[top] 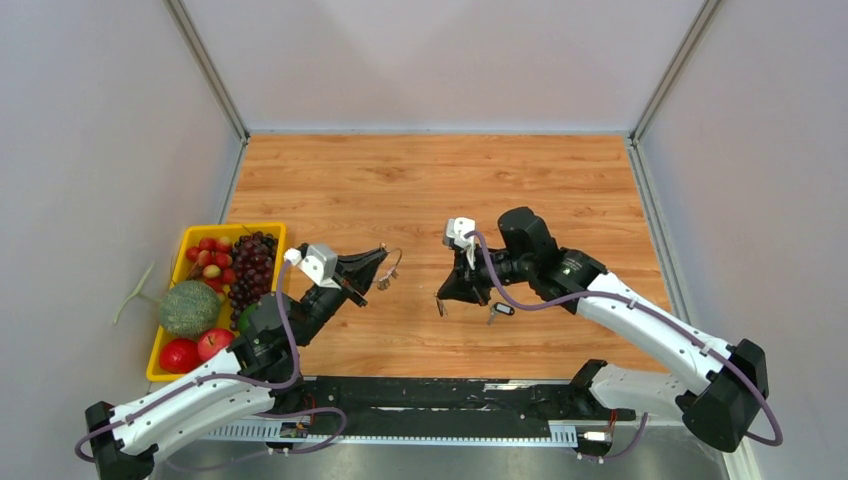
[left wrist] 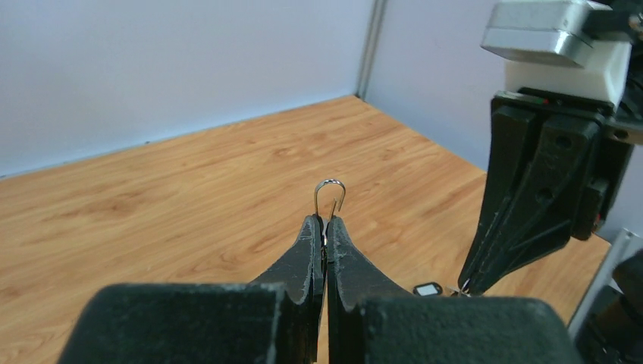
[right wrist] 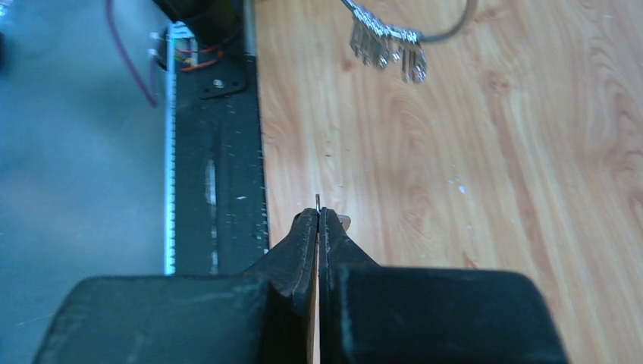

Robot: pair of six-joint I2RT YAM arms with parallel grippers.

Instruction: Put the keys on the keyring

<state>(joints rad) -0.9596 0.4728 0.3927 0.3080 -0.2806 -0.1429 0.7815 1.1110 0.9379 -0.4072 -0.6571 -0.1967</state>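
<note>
My left gripper [top: 384, 256] is shut on the keyring [top: 397, 263], a thin silver wire ring held above the wooden table. A cluster of all-silver keys [top: 383, 283] hangs from it. In the left wrist view the wire's loop [left wrist: 330, 196] sticks up from the shut left gripper [left wrist: 324, 221]. My right gripper [top: 441, 298] hovers to the right, shut on one of the keys; only a thin metal edge [right wrist: 317, 202] shows past the right gripper's [right wrist: 318, 213] tips. A second, black-headed key [top: 500, 310] lies on the table beside it, also seen from the left wrist as a black-headed key [left wrist: 428, 289].
A yellow tray [top: 232, 226] at the left edge holds grapes [top: 252, 266], a melon [top: 188, 307] and red apples [top: 196, 349]. A black rail [top: 430, 393] runs along the near table edge. Grey walls close in the table on three sides.
</note>
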